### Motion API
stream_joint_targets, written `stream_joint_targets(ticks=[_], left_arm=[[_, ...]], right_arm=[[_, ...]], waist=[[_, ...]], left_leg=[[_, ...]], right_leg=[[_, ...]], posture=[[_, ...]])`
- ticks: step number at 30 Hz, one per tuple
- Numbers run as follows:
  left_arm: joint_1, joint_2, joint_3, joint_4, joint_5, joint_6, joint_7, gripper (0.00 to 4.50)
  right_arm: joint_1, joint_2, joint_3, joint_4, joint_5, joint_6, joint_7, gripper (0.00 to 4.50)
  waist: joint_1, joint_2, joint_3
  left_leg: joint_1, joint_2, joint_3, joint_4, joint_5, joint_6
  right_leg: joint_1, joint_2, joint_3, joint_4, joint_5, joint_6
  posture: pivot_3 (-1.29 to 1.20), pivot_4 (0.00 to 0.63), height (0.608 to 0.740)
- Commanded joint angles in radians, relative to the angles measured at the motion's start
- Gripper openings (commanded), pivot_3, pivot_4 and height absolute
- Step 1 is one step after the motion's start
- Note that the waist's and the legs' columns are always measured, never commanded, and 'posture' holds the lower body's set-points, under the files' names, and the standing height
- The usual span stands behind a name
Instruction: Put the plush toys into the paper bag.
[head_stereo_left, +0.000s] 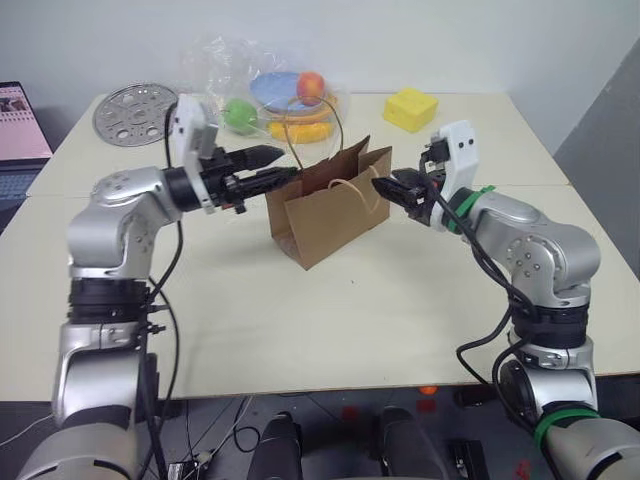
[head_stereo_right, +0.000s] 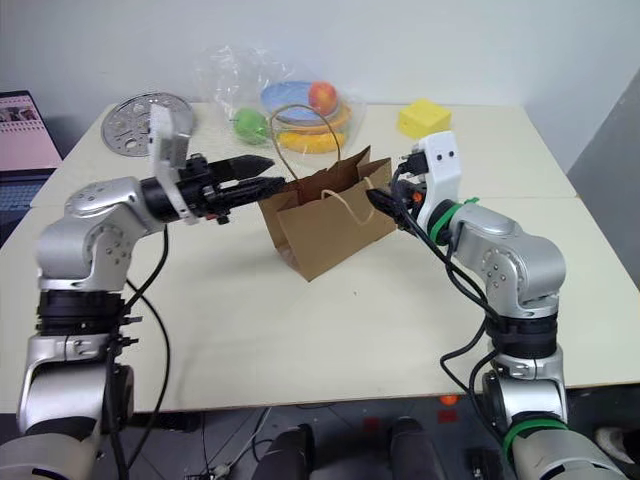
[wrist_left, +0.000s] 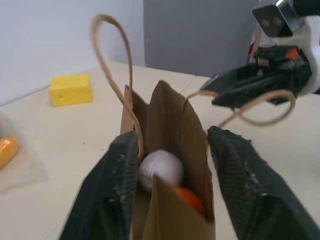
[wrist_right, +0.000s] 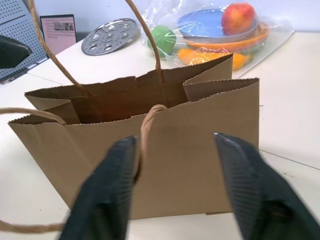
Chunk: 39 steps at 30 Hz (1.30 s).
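The brown paper bag (head_stereo_left: 330, 215) stands upright in the middle of the table, mouth open. Looking in through the left wrist view, a white plush toy (wrist_left: 160, 169) and an orange plush toy (wrist_left: 190, 197) lie inside the bag. My left gripper (head_stereo_left: 285, 165) is level at the bag's left end and open, its fingers (wrist_left: 117, 175) apart on either side of that end's top edge. My right gripper (head_stereo_left: 385, 188) is open at the bag's right end, just short of the bag wall (wrist_right: 200, 150). One cord handle (head_stereo_left: 318, 120) stands up; the other (head_stereo_left: 352, 190) droops toward the right gripper.
At the back of the table a clear plastic bag (head_stereo_left: 250, 75) holds plates and hard fruit. A yellow block (head_stereo_left: 410, 108) sits back right and a perforated metal disc (head_stereo_left: 135, 113) back left. A laptop (head_stereo_left: 20, 130) is off the table's left side.
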Motion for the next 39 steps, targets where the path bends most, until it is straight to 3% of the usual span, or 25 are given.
stream_joint_targets(ticks=[1,3,4,13,18,24,27,39], left_arm=[[0.048,0.045,0.046,-0.050,-0.010,-0.042,-0.027,3.62],[0.097,0.066,0.045,-0.057,0.002,-0.067,-0.045,4.18],[0.126,0.066,0.042,-0.061,0.008,-0.086,-0.048,4.48],[0.138,-0.063,-0.045,0.025,0.113,-0.273,0.020,4.48],[0.093,-0.121,-0.071,0.124,0.173,-0.362,0.061,4.48],[0.077,-0.173,-0.071,0.167,0.178,-0.424,0.072,4.48],[0.076,-0.174,-0.067,0.166,0.179,-0.429,0.067,3.88],[0.047,-0.194,-0.062,0.197,0.160,-0.427,0.046,0.22]], right_arm=[[-0.032,-0.039,0.012,-0.065,0.002,-0.037,0.027,3.71],[-0.033,-0.066,0.004,-0.078,0.013,-0.035,0.042,4.38],[-0.034,-0.094,-0.004,-0.097,0.027,-0.029,0.064,4.50],[0.033,-0.261,-0.021,-0.296,0.182,-0.024,0.253,4.50],[0.055,-0.296,-0.029,-0.382,0.258,-0.004,0.261,4.50],[0.075,-0.304,-0.007,-0.389,0.240,-0.038,0.225,4.50],[0.091,-0.318,-0.013,-0.389,0.232,-0.047,0.220,4.50],[0.152,-0.370,-0.041,-0.391,0.209,-0.086,0.201,4.50]], waist=[[0.000,0.000,0.000],[0.001,0.000,0.000],[0.001,0.000,0.000],[0.032,0.000,0.000],[0.032,0.000,0.000],[0.031,0.000,0.000],[0.031,0.000,0.000],[0.032,0.000,0.000]], left_leg=[[0.000,0.000,0.000,0.000,0.000,0.000],[0.000,0.000,0.001,0.000,0.000,0.000],[0.000,0.000,0.000,0.000,0.000,0.000],[0.000,0.000,0.001,0.001,0.000,0.000],[0.000,0.000,0.001,0.001,0.000,0.000],[0.000,0.000,0.001,0.002,0.000,0.000],[0.000,0.000,0.001,0.002,0.000,0.000],[0.000,0.000,0.001,0.002,0.000,0.000]], right_leg=[[0.000,0.000,0.000,0.000,0.000,0.000],[0.000,0.000,0.001,0.000,0.000,0.000],[0.000,0.000,0.000,0.000,0.000,0.000],[0.001,0.000,0.000,-0.001,0.000,0.000],[0.001,0.000,0.000,-0.002,0.000,0.000],[0.001,0.000,0.000,-0.002,0.000,0.000],[0.001,0.000,0.000,-0.002,0.000,0.000],[0.001,0.000,0.000,-0.002,0.000,0.000]], posture=[[0.00,0.150,0.740],[0.00,0.150,0.740],[0.00,0.150,0.740],[0.00,0.150,0.740],[0.00,0.150,0.740],[0.00,0.150,0.740],[0.00,0.150,0.740],[0.00,0.150,0.740]])
